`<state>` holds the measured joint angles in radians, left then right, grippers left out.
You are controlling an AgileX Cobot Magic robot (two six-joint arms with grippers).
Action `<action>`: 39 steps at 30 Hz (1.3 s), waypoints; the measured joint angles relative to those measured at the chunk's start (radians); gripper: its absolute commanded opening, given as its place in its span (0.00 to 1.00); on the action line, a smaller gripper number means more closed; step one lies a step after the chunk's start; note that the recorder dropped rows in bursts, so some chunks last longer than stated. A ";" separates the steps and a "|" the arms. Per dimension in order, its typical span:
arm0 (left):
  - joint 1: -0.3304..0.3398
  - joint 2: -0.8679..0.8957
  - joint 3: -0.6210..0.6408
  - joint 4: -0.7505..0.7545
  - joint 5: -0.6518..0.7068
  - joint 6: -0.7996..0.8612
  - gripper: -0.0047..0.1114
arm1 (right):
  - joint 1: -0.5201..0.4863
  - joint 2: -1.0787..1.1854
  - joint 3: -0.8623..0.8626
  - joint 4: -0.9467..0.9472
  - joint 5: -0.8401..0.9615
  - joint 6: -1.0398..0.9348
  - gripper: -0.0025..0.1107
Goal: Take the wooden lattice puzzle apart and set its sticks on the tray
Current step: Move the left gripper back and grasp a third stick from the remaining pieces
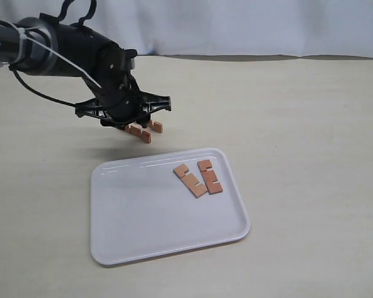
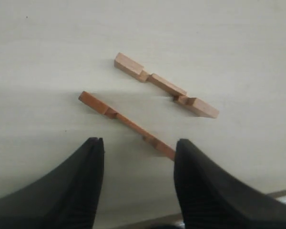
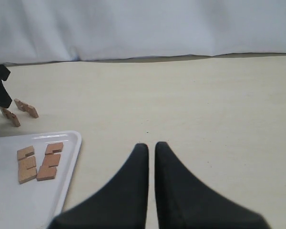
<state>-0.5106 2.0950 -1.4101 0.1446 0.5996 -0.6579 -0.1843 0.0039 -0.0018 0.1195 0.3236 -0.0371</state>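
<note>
The lattice puzzle is apart; no assembled grid shows. Two sticks lie loose on the table just beyond the tray's far left corner: one stick (image 2: 166, 85) with its notches showing, and a second stick (image 2: 126, 124) on edge. My left gripper (image 2: 138, 140) hovers open just above them, the nearer stick's end by one fingertip. In the exterior view the left gripper (image 1: 130, 119) hangs over both table sticks (image 1: 140, 132). Two more sticks (image 1: 198, 177) lie side by side on the white tray (image 1: 149, 217). My right gripper (image 3: 148, 144) is shut and empty, over bare table.
A white cloth backdrop (image 1: 236, 25) runs along the table's far edge. The left arm (image 1: 56, 46) reaches in from the upper left. The tray's rim (image 3: 74, 157) is left of the right gripper in its wrist view.
</note>
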 measured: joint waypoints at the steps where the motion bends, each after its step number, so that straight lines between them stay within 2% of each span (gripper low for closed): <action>1: 0.000 0.002 0.000 0.000 -0.004 -0.005 0.43 | 0.000 0.000 0.000 0.000 0.000 0.000 0.06; 39: 0.000 0.060 0.000 0.105 -0.061 -0.238 0.42 | 0.000 0.000 0.000 0.000 0.000 0.000 0.06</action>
<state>-0.5106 2.1548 -1.4101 0.2492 0.5389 -0.8959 -0.1843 0.0039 -0.0018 0.1195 0.3236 -0.0371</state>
